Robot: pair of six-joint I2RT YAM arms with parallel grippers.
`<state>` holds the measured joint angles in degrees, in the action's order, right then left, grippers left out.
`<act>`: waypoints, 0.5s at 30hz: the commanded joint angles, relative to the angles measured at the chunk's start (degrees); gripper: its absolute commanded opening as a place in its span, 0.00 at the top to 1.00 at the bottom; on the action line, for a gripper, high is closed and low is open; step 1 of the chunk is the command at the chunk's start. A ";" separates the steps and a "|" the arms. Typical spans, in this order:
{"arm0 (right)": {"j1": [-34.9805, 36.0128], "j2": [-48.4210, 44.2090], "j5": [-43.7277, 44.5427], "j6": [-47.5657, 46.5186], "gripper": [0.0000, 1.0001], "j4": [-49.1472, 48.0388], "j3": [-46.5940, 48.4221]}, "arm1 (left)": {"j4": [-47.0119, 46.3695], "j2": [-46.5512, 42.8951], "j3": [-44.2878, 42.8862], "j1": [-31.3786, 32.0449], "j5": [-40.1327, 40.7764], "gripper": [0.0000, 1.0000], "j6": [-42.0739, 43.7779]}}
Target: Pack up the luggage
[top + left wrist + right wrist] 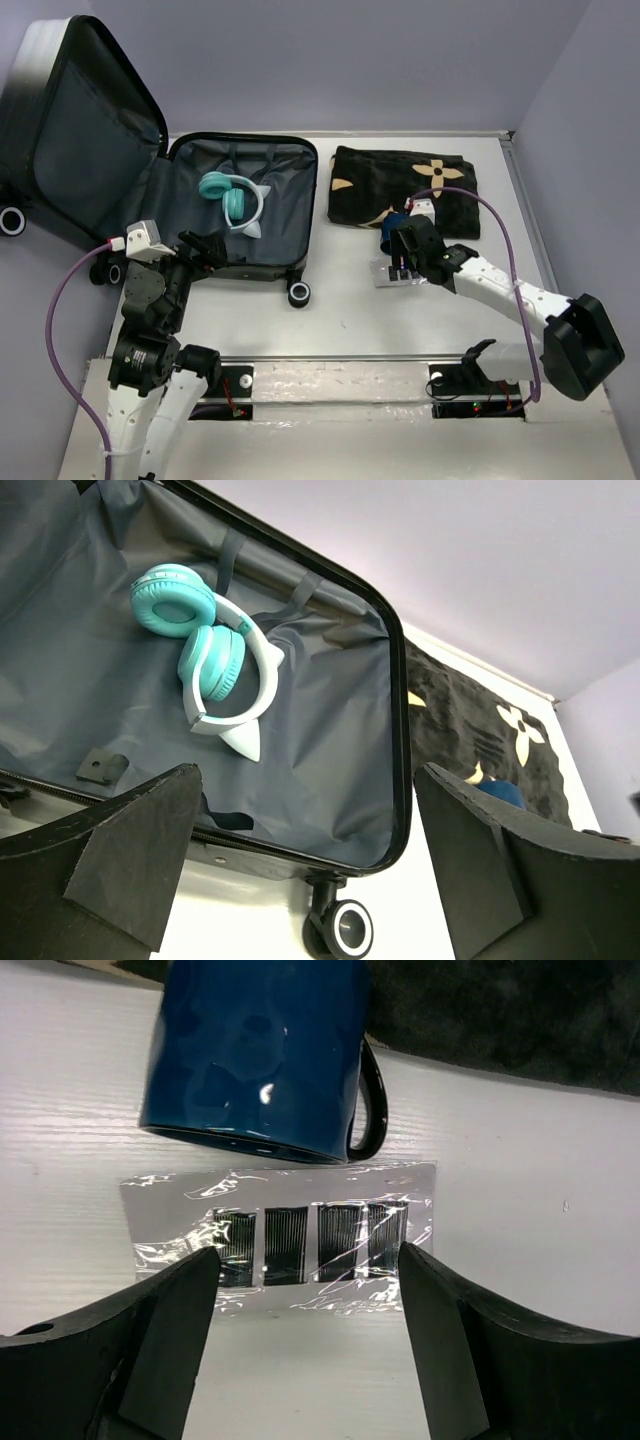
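Right pincer (308, 1260) hangs spread over the hairpin packet (280, 1235), blue mug (255, 1050) just beyond. Next up, I'd guess: drop, pinch the packet, haul it to the luggage (280, 215). Left pincer (305, 775) is spread too.

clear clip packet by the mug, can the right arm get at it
Probably yes: the right arm's fingers hang open just above the clear packet, one either side, nothing covering it; the blue mug only crowds its far edge.

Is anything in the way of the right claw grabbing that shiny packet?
Nothing visible. The right gripper hangs open right above the packet, one finger on either side. The blue mug stands at the packet's far edge, not between them.
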<state>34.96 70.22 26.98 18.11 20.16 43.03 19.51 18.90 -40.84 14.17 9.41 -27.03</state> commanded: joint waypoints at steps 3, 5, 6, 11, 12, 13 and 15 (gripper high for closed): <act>-2.61 7.47 6.94 -2.90 0.25 -3.98 4.61 | -3.07 0.44 0.32 0.06 -1.32 0.01 1.36; -3.14 9.49 5.98 -3.43 0.27 -8.00 5.31 | -2.98 0.44 0.32 0.06 -1.32 0.01 1.45; -3.14 10.02 5.72 -5.52 0.28 -10.56 4.62 | -2.98 0.44 0.41 0.06 -1.24 0.01 1.45; -3.14 14.33 4.31 -11.06 0.34 -22.94 2.77 | -2.98 0.35 0.23 0.06 -1.50 0.01 1.54; -3.14 14.51 5.35 -11.77 0.35 -23.76 3.03 | -2.98 0.27 0.32 0.06 -1.67 0.01 1.54; -3.14 14.34 6.06 -12.04 0.37 -24.98 2.86 | -2.98 0.18 0.24 0.06 -1.68 0.01 1.62; -3.14 12.23 4.93 -12.66 0.42 -27.98 1.63 | -3.07 0.00 0.32 0.15 -1.85 0.01 1.63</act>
<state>31.92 85.01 30.41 9.06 4.40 45.17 19.33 18.90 -40.84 14.15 8.58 -26.65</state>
